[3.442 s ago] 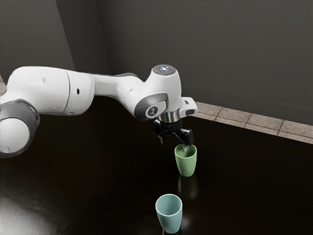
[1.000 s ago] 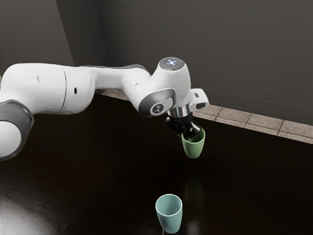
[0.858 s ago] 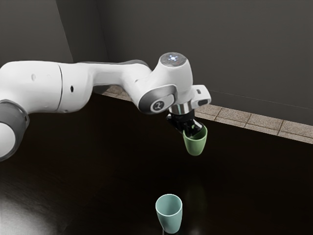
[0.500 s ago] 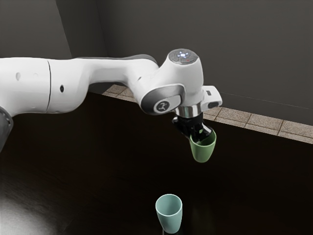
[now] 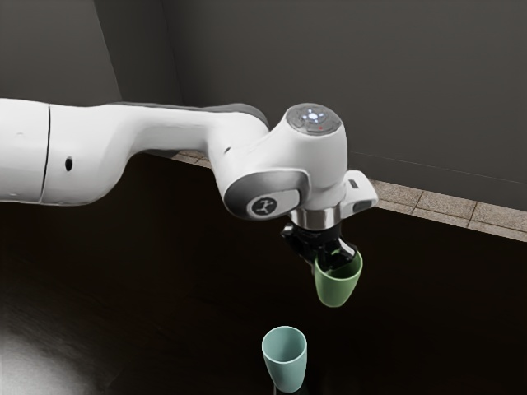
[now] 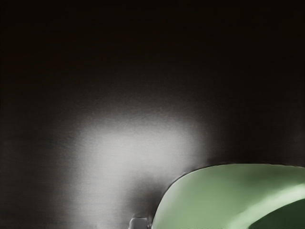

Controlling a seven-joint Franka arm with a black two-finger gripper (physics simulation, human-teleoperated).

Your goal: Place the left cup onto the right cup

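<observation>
A green cup (image 5: 338,285) hangs in the air, tilted, with my gripper (image 5: 330,257) shut on its rim. In the wrist view the same green cup (image 6: 233,198) bulges up as a blurred shape just under my hand, over the dark glossy table (image 6: 133,95). A pale teal cup (image 5: 285,356) stands upright on the table near the front edge, below the held cup and toward the exterior view's left of it. The two cups are apart.
The dark reflective table (image 5: 123,313) spreads under the arm. A strip of brown tiled floor (image 5: 445,206) runs along its far edge, with dark walls behind. My white arm (image 5: 148,160) reaches in from the exterior view's left.
My gripper took the green cup off the table and lifted it. Over the last second it carried the cup toward the front and down, closer to the teal cup.
</observation>
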